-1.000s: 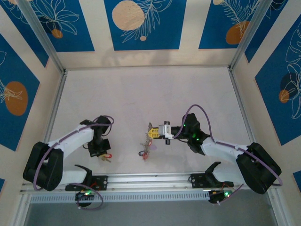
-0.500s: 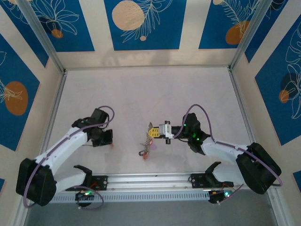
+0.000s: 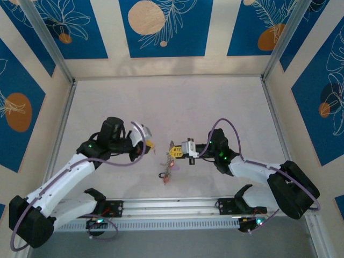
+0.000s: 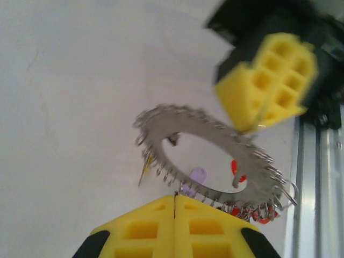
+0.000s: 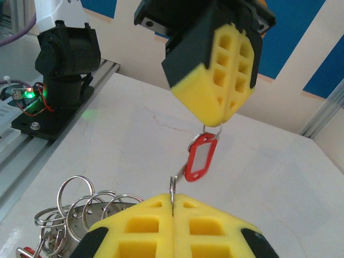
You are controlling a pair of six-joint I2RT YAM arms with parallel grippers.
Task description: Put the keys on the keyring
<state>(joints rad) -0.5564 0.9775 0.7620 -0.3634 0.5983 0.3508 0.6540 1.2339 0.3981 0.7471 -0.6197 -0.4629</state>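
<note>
Grey, flat metal forms the keyring (image 4: 185, 121), a hollow-centred disc whose outer edge bristles with fine wire loops. It hangs tilted above the pale counter (image 3: 172, 107), near the front middle between the two arms. The right jaws are closed on its rim. Their blocky yellow foam pads (image 4: 266, 80), moulded with square pockets, meet on the thin edge of the plate, and in the right wrist view that edge stands up out of the seam between the pads (image 5: 161, 226).

Under the ring dangle the keys (image 3: 167, 173), a small tangled bunch. Red plastic tags (image 4: 258, 214) crowd the lower rim, with one lilac tag (image 4: 196, 174) showing through the hole. A cluster of round, shiny split rings (image 5: 75, 200) lies beside the right pads.

The left jaws are shut tight, with the foam pads (image 5: 215, 80) pressed flat together. They pinch a little wire loop from which a red tag (image 5: 200, 157) hangs. It is a glossy oblong frame with a pale window. A thin metal piece runs from its lower end towards the ring's edge, but whether they touch cannot be told. This tag hangs just to the left of the right pads.

The counter is smooth and matt, with faint hairline veins.
</note>
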